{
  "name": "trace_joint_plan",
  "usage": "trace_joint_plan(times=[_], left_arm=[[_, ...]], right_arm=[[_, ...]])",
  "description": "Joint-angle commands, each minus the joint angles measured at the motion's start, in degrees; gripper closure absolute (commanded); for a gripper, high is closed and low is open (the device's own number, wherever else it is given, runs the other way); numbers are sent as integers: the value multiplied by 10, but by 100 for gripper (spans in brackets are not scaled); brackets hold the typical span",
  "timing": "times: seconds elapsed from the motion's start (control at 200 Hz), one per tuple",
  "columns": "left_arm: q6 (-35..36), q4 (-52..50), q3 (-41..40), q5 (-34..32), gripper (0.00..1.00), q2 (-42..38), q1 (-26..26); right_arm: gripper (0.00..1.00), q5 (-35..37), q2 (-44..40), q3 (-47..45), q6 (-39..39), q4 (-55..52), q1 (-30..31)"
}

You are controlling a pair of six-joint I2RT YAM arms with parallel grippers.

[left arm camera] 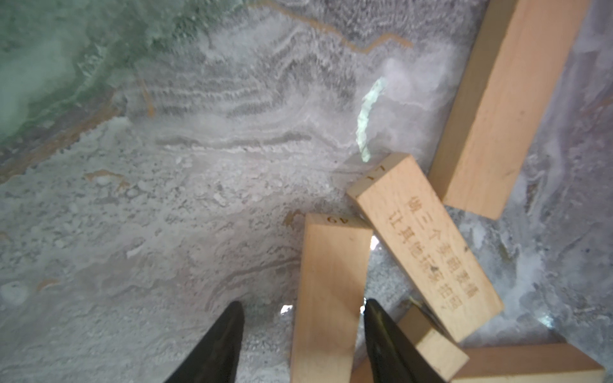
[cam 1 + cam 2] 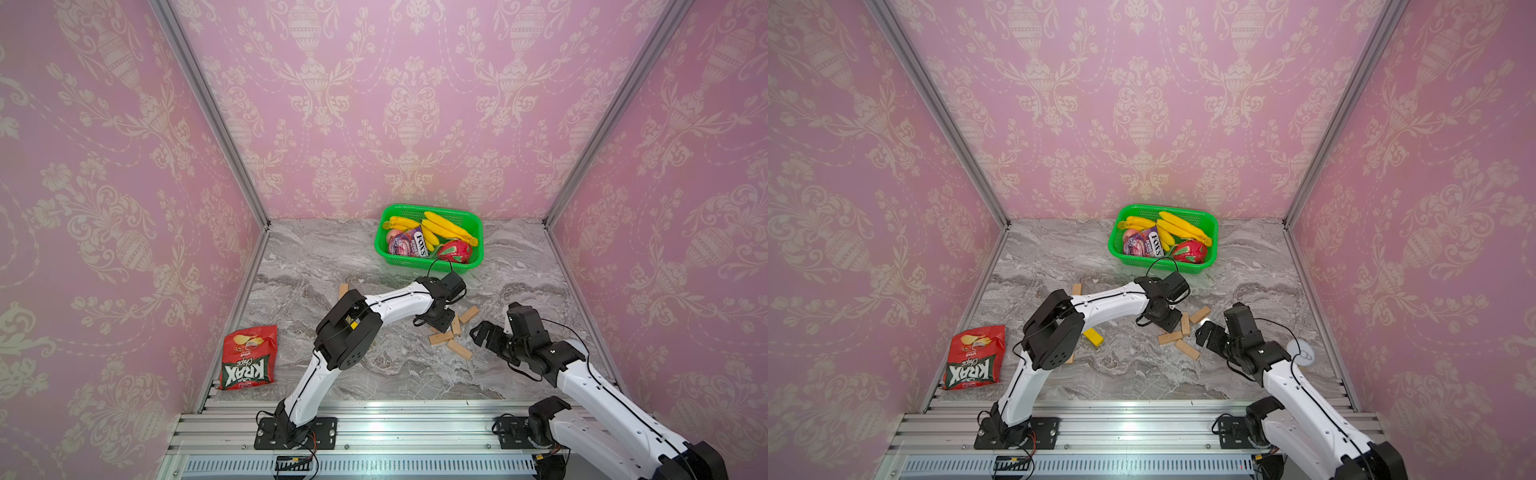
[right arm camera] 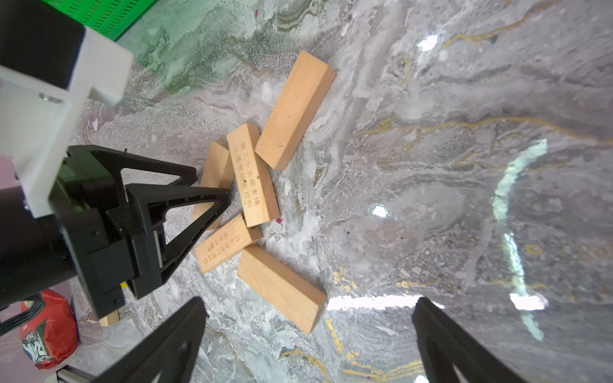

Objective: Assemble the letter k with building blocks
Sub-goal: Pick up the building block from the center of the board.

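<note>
The building blocks lie in a loose heap near the middle of the tabletop. Our left gripper stands partly open astride one tan bar, across its narrow width. A gap shows at one finger, so nothing is clamped; we judge it is lined up for a clean pinch. Our right gripper hovers beside the heap, wide open and empty, likely keeping clear.
</note>
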Motion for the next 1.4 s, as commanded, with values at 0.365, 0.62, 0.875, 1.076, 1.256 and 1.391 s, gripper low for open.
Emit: trace_joint_plan(times=[0.365,0.62,0.875,1.076,1.256,1.391], left_arm=[[-2,-21,-5,-26,43,11,-12],[1,-28,-7,-38,46,9,-12],[-6,-31,-6,-48,57,12,-12],[-7,-38,2,-54,59,13,-12],[-13,-50,18,-53,67,6,-9],[-33,-35,8,-27,74,-6,5]], right_arm=[[0,-11,5,13,-18,1,-11],[0,-17,-6,-6,-7,16,-14],[0,-23,25,6,-15,33,-16],[0,-29,44,5,-21,47,-16],[0,-35,57,7,-19,59,-17],[0,-38,62,13,-27,60,-17]])
